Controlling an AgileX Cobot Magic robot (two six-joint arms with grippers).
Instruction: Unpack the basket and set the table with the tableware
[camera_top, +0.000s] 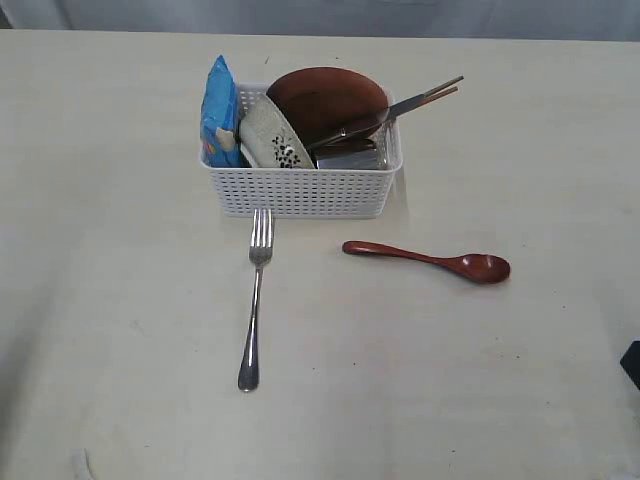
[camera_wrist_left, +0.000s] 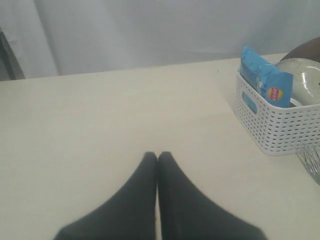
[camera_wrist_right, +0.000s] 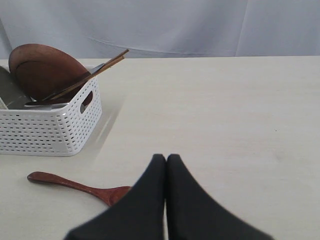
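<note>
Already fork (camera_top: 255, 300) and spoon (camera_top: 425, 258) lie outside basket (camera_top: 300, 195).

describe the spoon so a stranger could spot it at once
Find the white lattice basket on the pale table. Two utensils lie on the tabletop just outside it. The spoon is the dark red wooden one, lying crosswise, unlike the steel fork.

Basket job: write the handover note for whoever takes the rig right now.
Left gripper shut, empty. Right gripper shut, empty.
Done: fork and spoon lie on the table, outside the basket.
Left: plate, bowl, chopsticks and cup sit in the basket next to the chip bag; take them out and set them.
</note>
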